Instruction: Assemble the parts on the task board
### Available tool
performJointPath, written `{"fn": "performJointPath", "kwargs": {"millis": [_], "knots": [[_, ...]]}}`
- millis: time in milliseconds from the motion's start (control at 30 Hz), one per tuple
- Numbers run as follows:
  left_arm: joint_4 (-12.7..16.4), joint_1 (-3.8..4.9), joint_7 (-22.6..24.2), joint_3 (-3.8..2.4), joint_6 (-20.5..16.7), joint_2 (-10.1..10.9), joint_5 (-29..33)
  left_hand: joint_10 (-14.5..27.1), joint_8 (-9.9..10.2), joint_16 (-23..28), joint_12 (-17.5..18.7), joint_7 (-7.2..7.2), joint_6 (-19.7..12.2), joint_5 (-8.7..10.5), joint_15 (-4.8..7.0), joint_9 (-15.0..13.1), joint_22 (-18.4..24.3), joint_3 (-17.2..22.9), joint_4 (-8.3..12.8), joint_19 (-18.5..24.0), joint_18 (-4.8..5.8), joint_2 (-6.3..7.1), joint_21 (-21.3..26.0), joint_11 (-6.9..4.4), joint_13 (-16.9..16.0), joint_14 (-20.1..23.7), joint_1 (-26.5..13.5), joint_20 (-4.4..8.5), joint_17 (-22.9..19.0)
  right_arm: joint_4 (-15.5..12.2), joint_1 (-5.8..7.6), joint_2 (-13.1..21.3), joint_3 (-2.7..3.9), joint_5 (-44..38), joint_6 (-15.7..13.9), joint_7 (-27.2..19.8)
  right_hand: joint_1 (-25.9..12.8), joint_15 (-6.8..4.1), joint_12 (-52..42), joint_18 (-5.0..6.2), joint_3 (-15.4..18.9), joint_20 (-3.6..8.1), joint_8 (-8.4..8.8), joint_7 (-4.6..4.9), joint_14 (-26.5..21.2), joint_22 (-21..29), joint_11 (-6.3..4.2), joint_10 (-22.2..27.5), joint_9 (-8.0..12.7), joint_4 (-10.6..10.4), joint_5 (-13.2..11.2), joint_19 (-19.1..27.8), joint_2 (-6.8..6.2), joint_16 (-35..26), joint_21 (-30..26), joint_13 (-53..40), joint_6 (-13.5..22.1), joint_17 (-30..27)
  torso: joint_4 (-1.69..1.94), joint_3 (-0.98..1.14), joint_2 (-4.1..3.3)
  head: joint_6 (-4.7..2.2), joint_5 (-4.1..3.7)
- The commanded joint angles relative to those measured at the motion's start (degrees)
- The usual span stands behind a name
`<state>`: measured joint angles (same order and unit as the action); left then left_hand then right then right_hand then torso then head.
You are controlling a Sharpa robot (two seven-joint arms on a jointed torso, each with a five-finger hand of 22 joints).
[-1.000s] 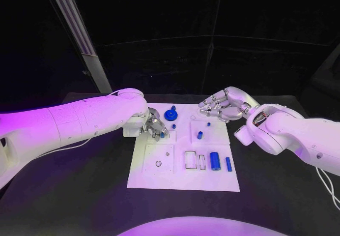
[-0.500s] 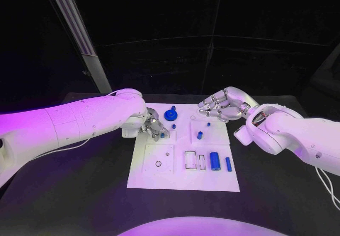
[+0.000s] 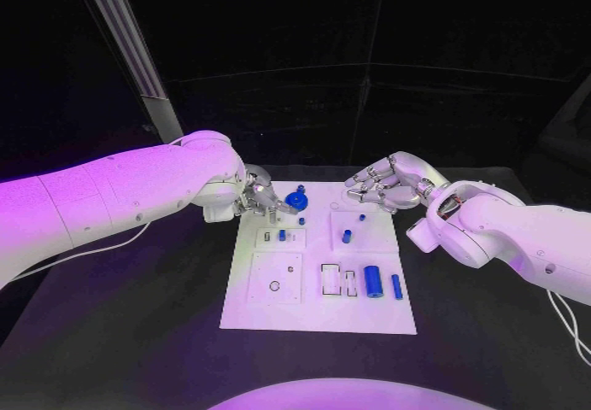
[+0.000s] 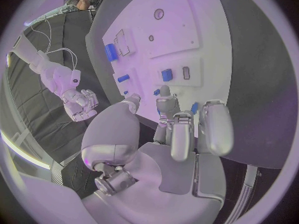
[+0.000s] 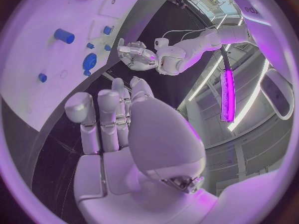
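One white task board [image 3: 318, 299], two hands, left hand [image 3: 261, 203], right hand [image 3: 384, 189]

The left hand [image 3: 261, 202] covers the task board's [image 3: 320, 299] far left corner. Whether its fingers [image 4: 210, 127] pinch anything is too small to tell. The right hand's [image 3: 384, 190] fingertips are in sight.

- I see the white task board [image 3: 318, 307] lying flat in the middle of the black table, long side running away from me.
- A round blue part [image 3: 295, 200] sits near the board's far edge.
- A small blue part [image 3: 282, 234] stands in the left upper recess; two more small blue parts [image 3: 348, 235] lie to its right.
- A thick blue cylinder [image 3: 372, 280] and a thinner blue rod [image 3: 398, 285] lie side by side near the right edge.
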<state>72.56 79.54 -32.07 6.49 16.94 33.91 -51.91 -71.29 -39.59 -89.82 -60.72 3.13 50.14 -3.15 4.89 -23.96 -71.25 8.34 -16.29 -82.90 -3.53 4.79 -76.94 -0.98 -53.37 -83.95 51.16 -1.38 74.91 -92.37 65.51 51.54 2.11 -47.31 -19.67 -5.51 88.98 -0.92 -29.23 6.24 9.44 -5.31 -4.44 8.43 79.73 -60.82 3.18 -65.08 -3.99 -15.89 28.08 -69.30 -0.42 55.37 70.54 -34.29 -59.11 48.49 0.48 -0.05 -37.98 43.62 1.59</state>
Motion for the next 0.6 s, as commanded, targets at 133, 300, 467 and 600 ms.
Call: {"fn": "performJointPath", "kwargs": {"millis": [133, 300, 467, 600], "knots": [[-2.09, 1.69, 0.82, -0.48, 3.7, 0.11, 2.09, 1.86, -0.26, -0.18, 0.56, 0.92, -2.79, -0.18, -0.93, -0.26, 1.26, -2.7, 0.07, 0.5, -0.93, -0.93, 1.18, 0.81, 1.73, -6.05, 3.6, -0.75, 15.09, 0.22, 0.08, -0.21, 0.01, 0.4, 0.55, -0.16, -0.05, 0.1, -0.16, 0.59, 0.12, -0.14, -0.11, -0.03, -0.62, 0.23, 0.15, 0.46, 0.07, -0.37, -0.23, 0.57, -0.32, -0.55, -0.39, -0.03, 0.33, -0.23, -0.01, 0.04, -0.03, -0.16, 0.13], [-7.64, 2.37, 0.84, -0.54, 6.21, -1.83, 2.08, 2.98, -1.33, -0.18, 0.46, 1.25, -4.2, -1.07, -1.23, -0.67, 1.95, -3.1, 1.3, 0.7, -1.1, -2.61, 1.86, 1.11, 2.74, -6.05, 8.84, -1.06, 15.09, 0.27, 0.08, -0.28, 0.01, 0.42, 0.52, -0.13, -0.03, 0.1, -0.16, 0.6, 0.11, -0.15, -0.11, -0.03, -0.65, 0.27, 0.16, 0.48, 0.07, -0.37, -0.23, 0.61, -0.32, -0.57, -0.42, -0.02, 0.35, -0.25, 0.01, 0.01, -0.04, -0.35, 0.2], [-13.01, 2.44, 2.79, -0.32, 5.9, -4.39, 0.62, 3.98, -2.4, -0.18, 0.61, 1.37, -4.82, -1.16, -1.36, -1.09, 2.27, -3.34, 2.02, 0.81, -1.17, -3.03, 2.19, 1.24, 3.74, -6.05, 11.31, -1.19, 15.09, 0.24, 0.07, -0.41, 0.01, 0.43, 0.43, -0.2, 0.01, 0.11, -0.15, 0.59, 0.09, -0.16, -0.11, -0.03, -0.7, 0.24, 0.16, 0.53, 0.07, -0.35, -0.23, 0.6, -0.31, -0.65, -0.41, 0.0, 0.38, -0.32, -0.14, 0.0, -0.12, -0.67, 0.64], [-16.24, 2.26, 4.07, 0.08, 5.28, -6.15, -1.05, 4.04, -3.45, -0.18, 0.18, 1.24, -4.73, -1.19, -1.33, -1.58, 2.21, -3.63, 1.83, 0.77, -1.17, -3.37, 2.19, 1.16, 3.66, -6.05, 11.72, -1.2, 15.09, 0.2, 0.07, -0.49, 0.01, 0.43, 0.42, -0.22, 0.05, 0.12, -0.15, 0.61, 0.06, -0.17, -0.1, -0.02, -0.74, 0.31, 0.16, 0.57, 0.07, -0.34, -0.22, 0.67, -0.29, -0.66, -0.47, 0.01, 0.42, -0.33, -0.2, -0.04, -0.16, -0.81, 0.76]]}}
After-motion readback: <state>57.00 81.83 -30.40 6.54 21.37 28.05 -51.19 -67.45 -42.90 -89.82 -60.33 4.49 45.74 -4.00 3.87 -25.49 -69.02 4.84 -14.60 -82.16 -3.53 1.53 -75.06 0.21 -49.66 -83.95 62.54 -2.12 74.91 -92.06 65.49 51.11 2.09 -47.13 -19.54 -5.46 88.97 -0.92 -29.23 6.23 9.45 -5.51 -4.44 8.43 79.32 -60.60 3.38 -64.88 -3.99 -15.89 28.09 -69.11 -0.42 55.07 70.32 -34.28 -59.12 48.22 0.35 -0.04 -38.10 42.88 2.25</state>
